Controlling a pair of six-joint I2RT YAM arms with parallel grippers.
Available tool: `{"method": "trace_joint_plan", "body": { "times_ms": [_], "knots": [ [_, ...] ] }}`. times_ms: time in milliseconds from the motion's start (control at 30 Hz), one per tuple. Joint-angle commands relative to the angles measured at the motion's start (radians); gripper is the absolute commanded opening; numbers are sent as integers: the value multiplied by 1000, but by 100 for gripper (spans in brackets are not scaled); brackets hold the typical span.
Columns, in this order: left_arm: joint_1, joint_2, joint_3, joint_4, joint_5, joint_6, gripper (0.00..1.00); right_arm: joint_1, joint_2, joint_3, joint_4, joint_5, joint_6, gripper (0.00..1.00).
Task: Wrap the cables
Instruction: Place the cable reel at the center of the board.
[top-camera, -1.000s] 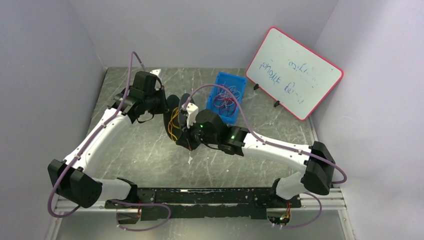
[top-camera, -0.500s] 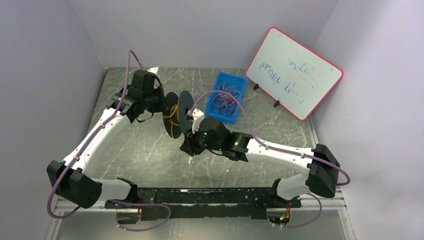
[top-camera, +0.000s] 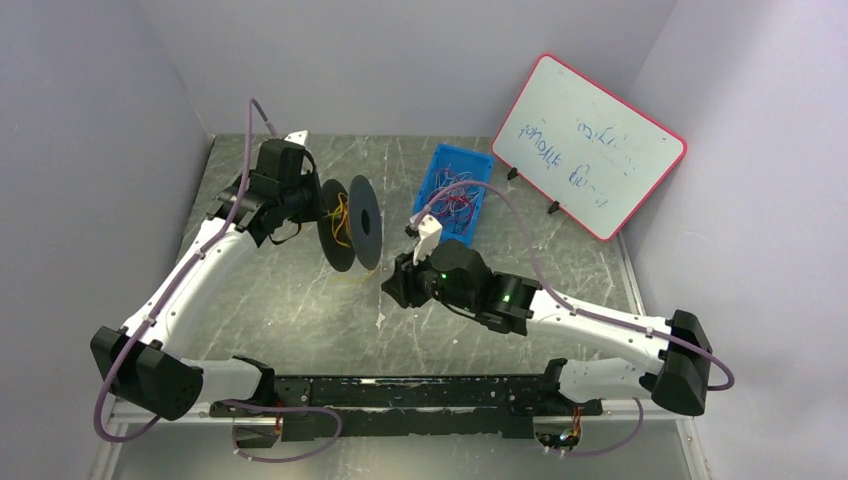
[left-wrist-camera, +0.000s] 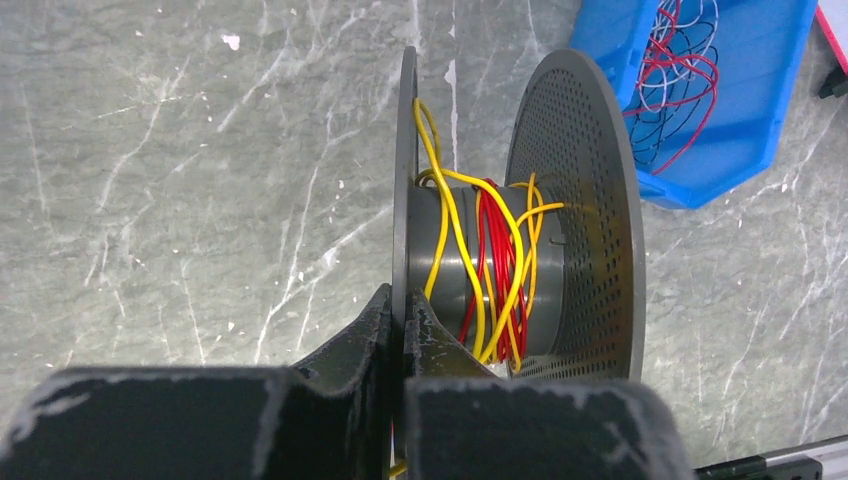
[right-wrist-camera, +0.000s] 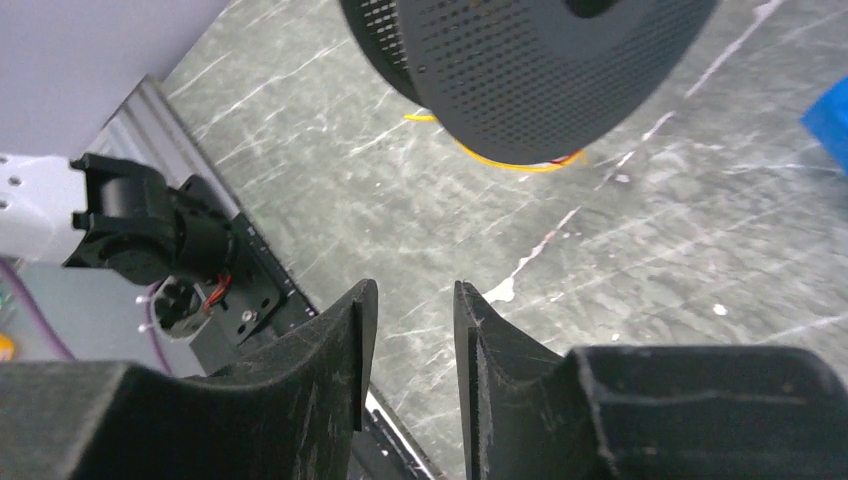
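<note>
Looking from your left: left gripper (left-wrist-camera: 400, 305) is clamped on the near flange of the spool (left-wrist-camera: 580, 200), jaws closed right down on the thin disc edge. That pinch alone holds the spool, which hangs on edge above the table (top-camera: 290, 300) with its axle roughly level. Both flanges are dark grey and perforated.

The cables (left-wrist-camera: 495, 270) are partly on the hub: red turns bunched in the middle, with yellow ones crossing loosely over them. One yellow strand climbs up the inside of the clamped flange. The winding is loose and the turns don't lie flat. In the right wrist view a yellow-orange loop (right-wrist-camera: 520, 163) sags under the spool with a bit of red beside it. You can't tell from that view whether it touches the table.

Right gripper (right-wrist-camera: 412, 295) sits just right of the spool and well above the table. Its jaws stand a narrow gap apart with nothing between them. It touches neither the spool nor any strand.

Behind it is the blue bin (top-camera: 437, 160), holding the loose cables (top-camera: 455, 200) in a tangle of red, white and dark strands, all inside its walls. Far right, a red-framed whiteboard (top-camera: 587, 145) leans tilted with blue writing that's too small to read.
</note>
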Motion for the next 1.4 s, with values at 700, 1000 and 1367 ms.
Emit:
{"method": "trace_joint_plan", "body": {
  "times_ms": [700,1000,1367],
  "knots": [
    [6,-174,-96,128,-29,139,7,-271,34,96,-110,322,-115,45],
    [-17,-187,-179,155,-104,35,7,-393,142,152,-77,276,-77,47],
    [-102,-76,-196,236,-152,-20,7,-457,166,113,-42,277,-47,48]
  ]
}}
